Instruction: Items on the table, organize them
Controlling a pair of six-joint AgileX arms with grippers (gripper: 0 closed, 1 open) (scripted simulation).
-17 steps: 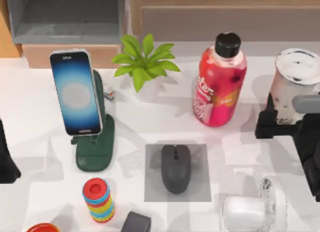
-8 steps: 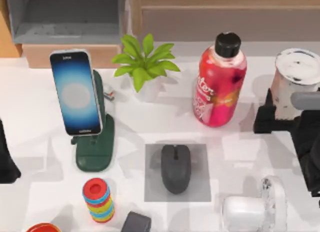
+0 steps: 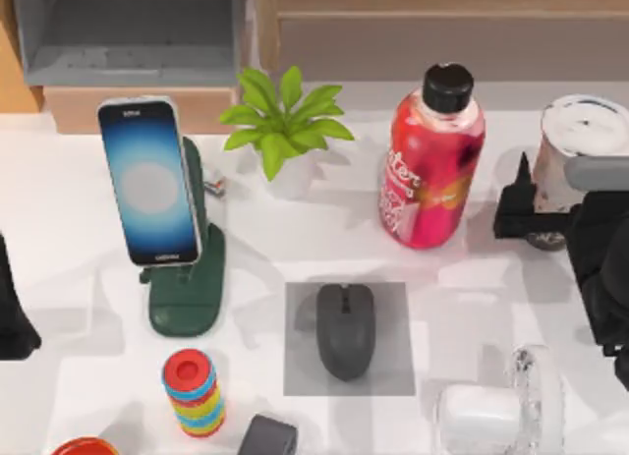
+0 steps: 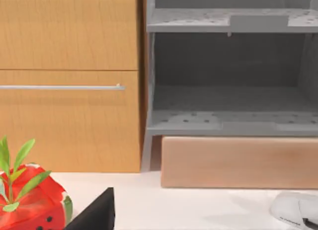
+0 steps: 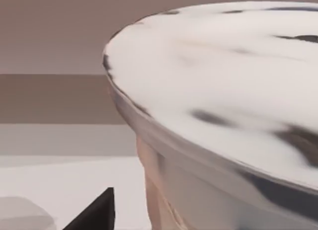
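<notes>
- The right claw (image 3: 536,211) is at the milk-tea cup (image 3: 580,155), to the right of the red bottle (image 3: 429,170). I cannot tell if it grips the cup.
- The bottle's white label letters are too blurry to read.
- The mouse (image 3: 345,329) sits on the grey mat (image 3: 393,367), below the bottle.
- The phone (image 3: 149,183) stands on a green stand (image 3: 189,298), far left of the bottle.
- The left arm (image 3: 12,312) is parked at the desk's (image 3: 59,195) left edge.

A red bottle (image 3: 430,170) stands right of a potted plant (image 3: 285,126); stacked coloured rings (image 3: 194,392) sit near the front.
</notes>
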